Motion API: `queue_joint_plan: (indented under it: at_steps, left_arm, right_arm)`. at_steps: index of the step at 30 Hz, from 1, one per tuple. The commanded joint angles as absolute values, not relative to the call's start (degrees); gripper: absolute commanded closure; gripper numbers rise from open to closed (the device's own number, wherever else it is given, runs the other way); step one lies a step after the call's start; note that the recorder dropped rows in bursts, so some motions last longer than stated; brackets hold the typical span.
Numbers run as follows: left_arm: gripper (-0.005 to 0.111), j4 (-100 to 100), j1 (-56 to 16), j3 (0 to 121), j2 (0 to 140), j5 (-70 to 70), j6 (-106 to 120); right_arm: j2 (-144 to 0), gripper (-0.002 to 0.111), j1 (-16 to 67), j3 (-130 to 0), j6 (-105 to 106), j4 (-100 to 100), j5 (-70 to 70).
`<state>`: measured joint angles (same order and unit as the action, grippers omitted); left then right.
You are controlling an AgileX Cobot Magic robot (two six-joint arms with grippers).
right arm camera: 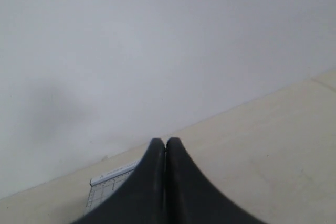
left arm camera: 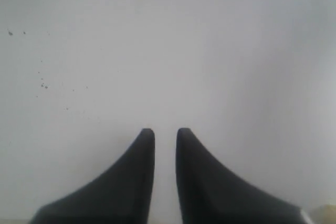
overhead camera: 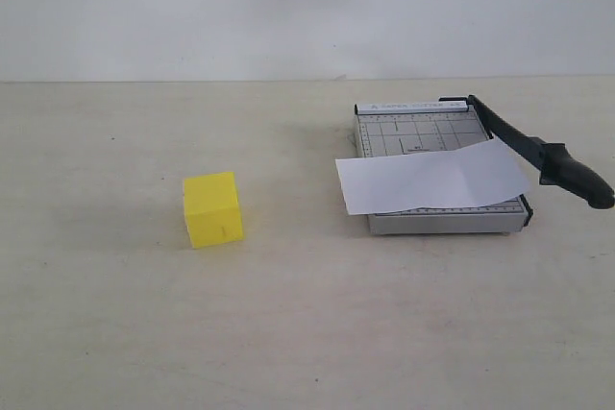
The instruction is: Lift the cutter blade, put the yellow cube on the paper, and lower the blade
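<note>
**Exterior view.** The yellow cube (overhead camera: 212, 208) sits alone on the table (overhead camera: 307, 333), left of centre and well apart from the cutter. It looks like a rigid, plain-faced solid, probably light. Its smooth flat sides suit a pinch across two opposite faces, taken near mid-height so that it does not swivel.

The grey gridded cutter board (overhead camera: 413, 127) lies to the right. The paper (overhead camera: 432, 178), a thin white sheet with a faint crease, rests across the board's front half and overhangs its left edge. The sheet is limp and loose and would likely slide under a dragged load, so the cube is best set down from above.

The cutter blade (overhead camera: 506, 130) runs along the board's right edge and is hinged at the far corner. Its thick black handle (overhead camera: 577, 180) projects past the near right corner. Whether it rests fully down is hard to judge from this angle. The lever is stiff and turns only about its hinge, and the rounded handle is the natural hold, giving the most leverage.

**Wrist views.** The left gripper (left arm camera: 165, 135) faces a bare pale surface, its tips a narrow gap apart with nothing between them. The right gripper (right arm camera: 166, 142) has its tips pressed together and holds nothing; a corner of the board shows beyond it. Neither arm appears in the exterior view.

**Surface and room.** The tabletop is matte pale beige. Behind it stands a plain whitish wall (overhead camera: 307, 7).
</note>
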<state>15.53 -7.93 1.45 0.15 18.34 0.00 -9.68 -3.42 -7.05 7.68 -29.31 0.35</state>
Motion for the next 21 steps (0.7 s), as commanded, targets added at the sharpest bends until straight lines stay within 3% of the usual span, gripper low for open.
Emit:
queue_joint_plan:
  at_steps: [1,5,8,10,16,21]
  left_arm:
    - [0.069,26.4,-8.2,7.0,0.0,6.6,-9.5]
    - [0.052,26.9,-8.2,11.2,0.0,-2.9,-10.3]
    - [0.052,26.4,-8.6,13.3,0.0,-8.2,-10.3]
    - [0.052,26.0,-9.0,14.8,0.0,-11.8,-10.2]
    - [0.052,21.7,-11.0,18.8,0.0,-18.3,-4.5]
    - [0.055,6.7,-11.7,22.2,0.0,-26.9,13.5]
  right_arm:
    - [-9.3,0.102,-3.4,-12.2,19.0,-27.6,7.2]
    - [-9.3,0.078,-3.4,-14.9,22.8,-27.5,12.6]
    - [-9.3,0.053,-3.4,-15.5,23.3,-27.4,12.8]
    - [-9.3,0.042,-3.4,-15.5,25.4,-26.7,13.2]
    - [-9.3,0.038,-3.4,-15.5,26.9,-23.5,16.2]
    - [-14.7,0.040,-3.4,-19.0,12.3,-15.2,25.1]
